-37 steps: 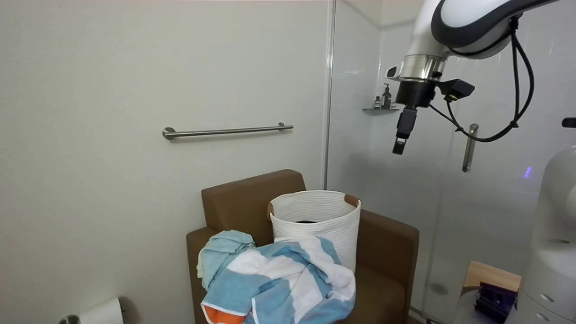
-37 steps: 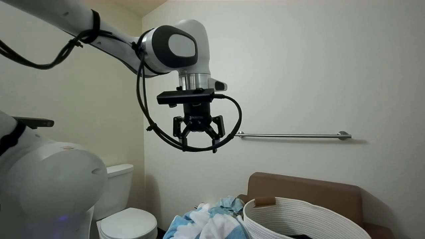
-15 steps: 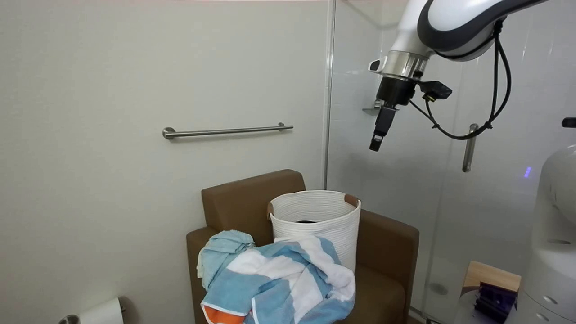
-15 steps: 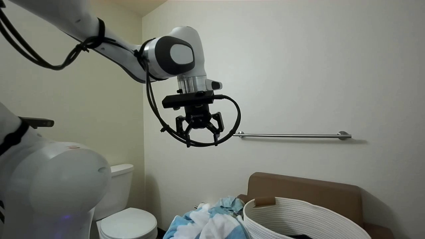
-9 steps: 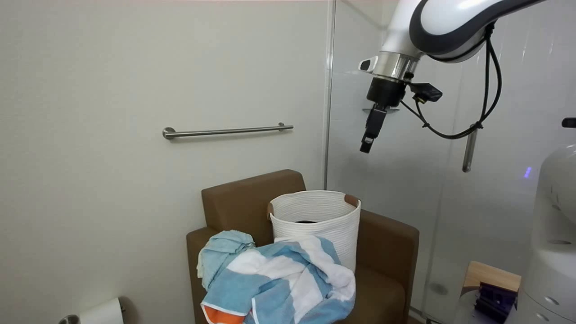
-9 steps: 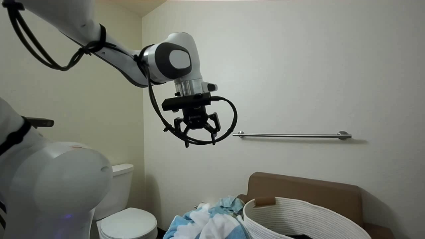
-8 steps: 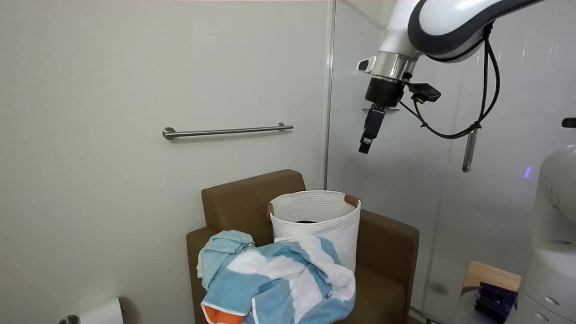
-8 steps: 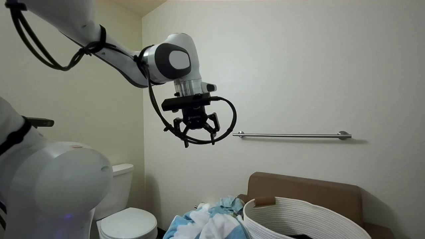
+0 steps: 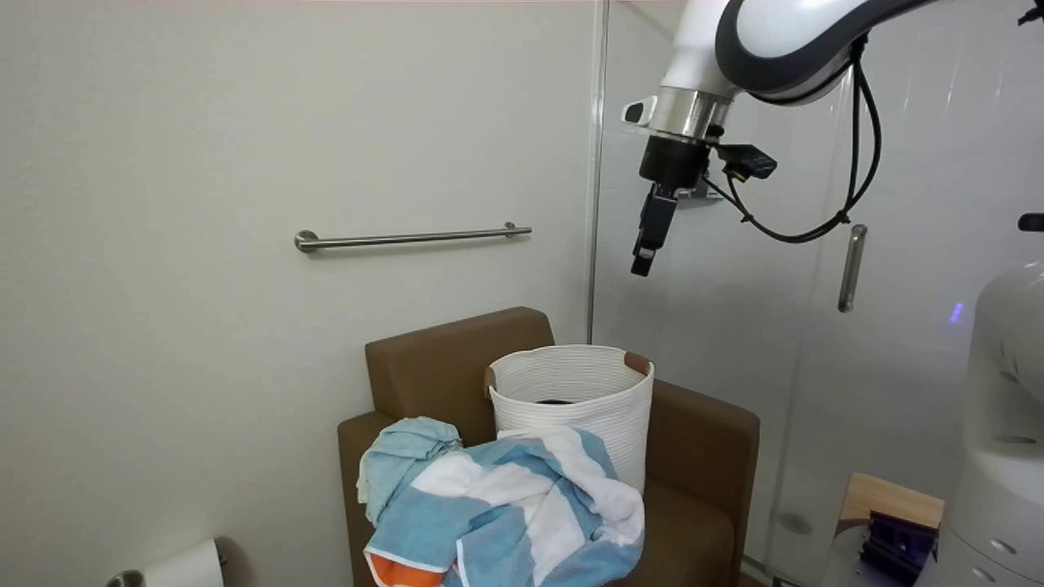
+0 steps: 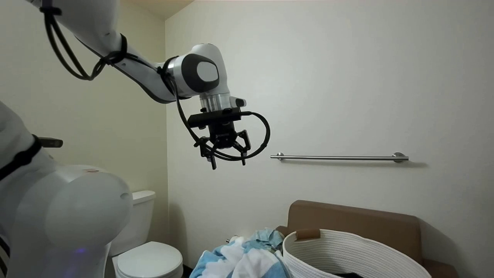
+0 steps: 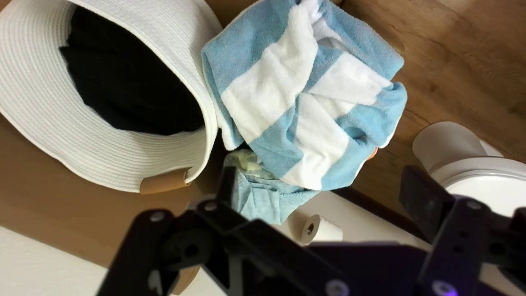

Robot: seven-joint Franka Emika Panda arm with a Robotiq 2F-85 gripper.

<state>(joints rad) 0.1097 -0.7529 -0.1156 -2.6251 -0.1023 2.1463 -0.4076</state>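
Note:
My gripper (image 10: 229, 166) stands open in the air with nothing between its fingers, well above the chair and touching nothing. In the wrist view its two black fingers (image 11: 423, 197) are spread wide. Below lies a crumpled blue-and-white striped towel (image 11: 320, 119), with an orange patch (image 9: 404, 573) at its lower edge. A pale blue cloth (image 11: 261, 197) is bunched beside it and partly covered by it. Next to the towel stands a white woven basket (image 9: 608, 424) with brown handles; black cloth (image 11: 127, 82) lies inside.
The basket and towels rest on a brown armchair (image 9: 457, 367). A metal bar (image 9: 416, 239) is fixed to the wall behind. A toilet (image 10: 148, 260), a paper roll (image 11: 322, 229) and a glass shower panel (image 9: 734, 342) are nearby. A cable (image 10: 266, 135) loops around the gripper.
The arm has moved toward the chair, going left in the first exterior view and tilting slightly. The gripper stays open. The towels and basket have not moved.

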